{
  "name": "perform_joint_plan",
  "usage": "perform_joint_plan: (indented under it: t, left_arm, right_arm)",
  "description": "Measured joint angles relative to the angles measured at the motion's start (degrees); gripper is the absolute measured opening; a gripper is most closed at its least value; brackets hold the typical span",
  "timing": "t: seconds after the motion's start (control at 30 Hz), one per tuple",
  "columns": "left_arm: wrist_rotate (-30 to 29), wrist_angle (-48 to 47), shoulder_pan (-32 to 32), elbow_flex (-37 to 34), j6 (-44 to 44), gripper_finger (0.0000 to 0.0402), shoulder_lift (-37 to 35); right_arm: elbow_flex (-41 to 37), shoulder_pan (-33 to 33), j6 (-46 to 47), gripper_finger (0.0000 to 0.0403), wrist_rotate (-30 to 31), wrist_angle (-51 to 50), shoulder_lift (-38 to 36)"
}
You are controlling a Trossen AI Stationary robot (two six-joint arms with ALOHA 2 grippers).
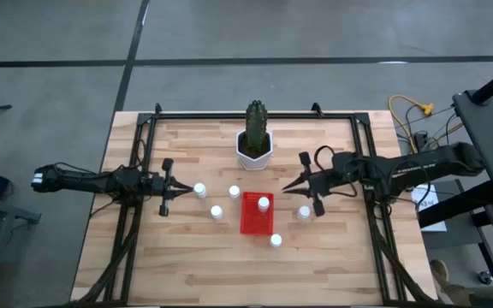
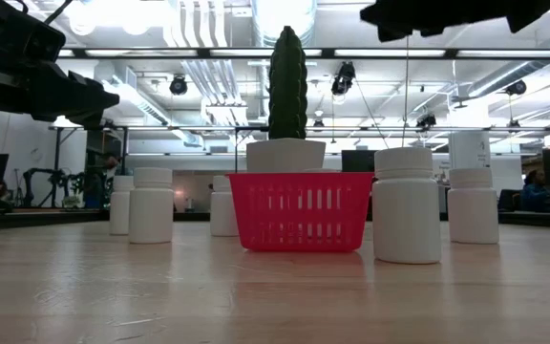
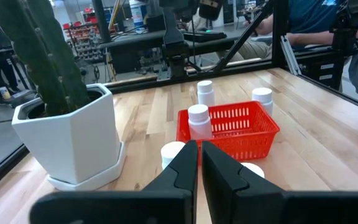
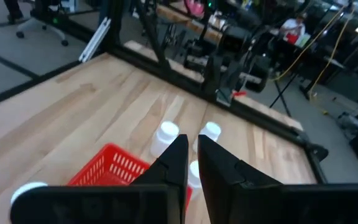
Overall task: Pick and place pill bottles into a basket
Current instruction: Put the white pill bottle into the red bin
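6 pill bottles show from above, 1 in the basket, 1 just beside the empty, closed left gripper, nearer than the closed right gripper is to its nearest; level view: bottles upright

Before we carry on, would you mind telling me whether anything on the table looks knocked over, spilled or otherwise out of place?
Nothing stands out. The pill bottles stand upright, one already inside the red basket, which sits square on the table. The cactus pot is upright behind it. No spill or damage shows.
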Motion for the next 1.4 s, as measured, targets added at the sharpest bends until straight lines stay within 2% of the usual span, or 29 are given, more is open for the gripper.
perform_joint_plan:
  t: [0.53, 0.83, 1.2, 1.4]
  left_arm:
    - [0.00, 0.00, 0.00, 0.01, 0.01, 0.0003, 0.04]
    - [0.00, 0.02, -0.01, 0.01, 0.00, 0.0003, 0.00]
    - [0.00, 0.01, 0.00, -0.01, -0.01, 0.0003, 0.04]
    - [0.00, 0.02, 0.00, 0.00, 0.00, 0.0003, 0.04]
  right_arm:
    - [-0.79, -0.28, -1.84, 0.0027, 0.73, -0.90, -4.02]
    - [-0.79, -1.66, -2.25, 0.0027, 7.17, -1.26, -5.59]
    - [-0.79, -1.68, -3.26, 0.0027, 18.74, -1.42, -5.52]
    - [-0.79, -1.66, -6.55, 0.0027, 19.76, -1.34, -5.43]
